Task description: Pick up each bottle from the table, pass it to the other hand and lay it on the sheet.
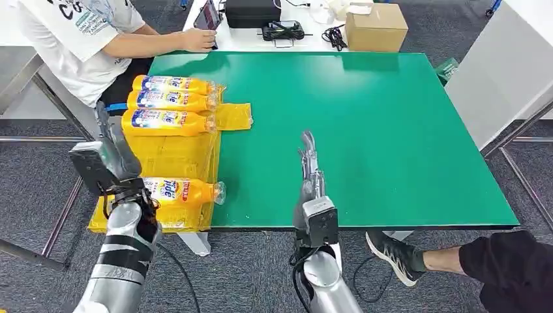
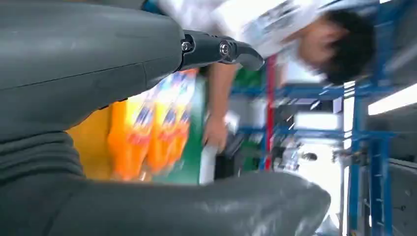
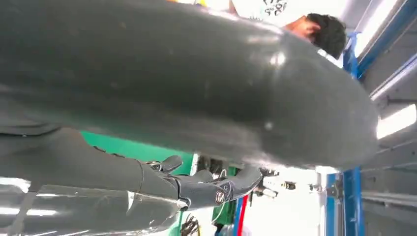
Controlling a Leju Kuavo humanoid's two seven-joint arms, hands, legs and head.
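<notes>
Four bottles [image 1: 171, 103] lie on the yellow sheet [image 1: 171, 156] at the bench [image 1: 365, 130] edge (green top bare); left robot hand [image 1: 107, 140] and right robot hand [image 1: 308, 156] both empty, fingers extended.

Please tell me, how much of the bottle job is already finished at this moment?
Almost all, it seems. Four bottles lie on the yellow sheet: three side by side at its far end and a fourth at the near end, beside the left hand. The right hand holds nothing, its fingers straight. I see no bottle on the green table, so nothing appears left.
</notes>
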